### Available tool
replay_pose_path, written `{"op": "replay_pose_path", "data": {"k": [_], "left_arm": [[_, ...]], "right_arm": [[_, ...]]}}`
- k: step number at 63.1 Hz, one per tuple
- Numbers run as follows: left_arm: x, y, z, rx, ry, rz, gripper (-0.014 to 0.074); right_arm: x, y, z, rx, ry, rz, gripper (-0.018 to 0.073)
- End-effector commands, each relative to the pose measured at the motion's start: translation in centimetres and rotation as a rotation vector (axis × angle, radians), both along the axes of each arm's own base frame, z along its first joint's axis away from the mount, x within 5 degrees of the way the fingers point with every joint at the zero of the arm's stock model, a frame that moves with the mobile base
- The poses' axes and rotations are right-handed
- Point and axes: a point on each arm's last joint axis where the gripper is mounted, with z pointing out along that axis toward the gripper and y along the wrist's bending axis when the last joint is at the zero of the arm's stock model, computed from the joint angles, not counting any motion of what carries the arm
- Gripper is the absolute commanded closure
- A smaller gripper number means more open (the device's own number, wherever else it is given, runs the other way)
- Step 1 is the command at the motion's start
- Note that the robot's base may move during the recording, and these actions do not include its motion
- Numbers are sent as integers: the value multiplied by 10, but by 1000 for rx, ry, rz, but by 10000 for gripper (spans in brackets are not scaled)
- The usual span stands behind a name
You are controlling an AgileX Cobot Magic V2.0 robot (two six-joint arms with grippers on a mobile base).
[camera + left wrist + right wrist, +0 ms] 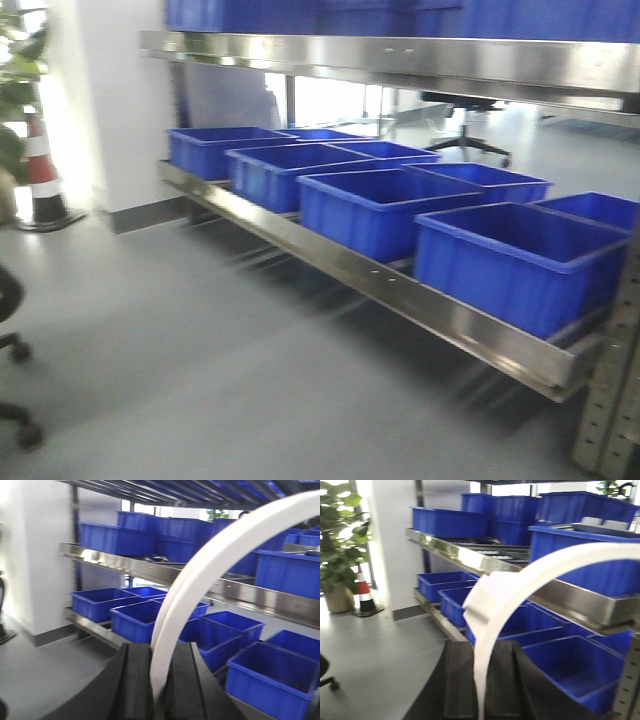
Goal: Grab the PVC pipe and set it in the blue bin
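the left gripper (160, 647) sits at the bottom centre of the left wrist view, its two black fingers (137, 680) behind a white curved piece (176, 605). the piece rises in front of them and curves away to the upper right corner of the frame. the right gripper (481, 645) is likewise at the bottom centre of its own view, behind a white curved piece (560, 562) that arcs to the right edge and has a thicker sleeve part at its bend. whether either gripper holds anything, or both hold one and the same piece, cannot be told.

behind the white piece in both wrist views stands a steel rack (400, 285) with rows of blue bins (500, 270) on its shelves. in the blurred front view the lower shelf runs from the left centre to the lower right, with open bins in two rows. neither arm nor pipe appears in that view. a striped traffic cone (40, 170) stands at the left edge by a white wall, and a potted plant (340, 535) shows at the upper left of the right wrist view.
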Motion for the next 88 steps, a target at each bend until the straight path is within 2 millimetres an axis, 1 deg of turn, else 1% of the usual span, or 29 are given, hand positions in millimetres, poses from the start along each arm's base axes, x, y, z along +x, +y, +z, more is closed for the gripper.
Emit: {"op": "replay_pose_path", "data": {"k": [1, 88], "left_arm": [[-2, 0, 3, -9, -31, -4, 707], [-2, 0, 3, -9, -31, -4, 707]], "right_arm": [[-2, 0, 3, -5, -32, 2, 727], [-2, 0, 3, -5, -32, 2, 727]]}}
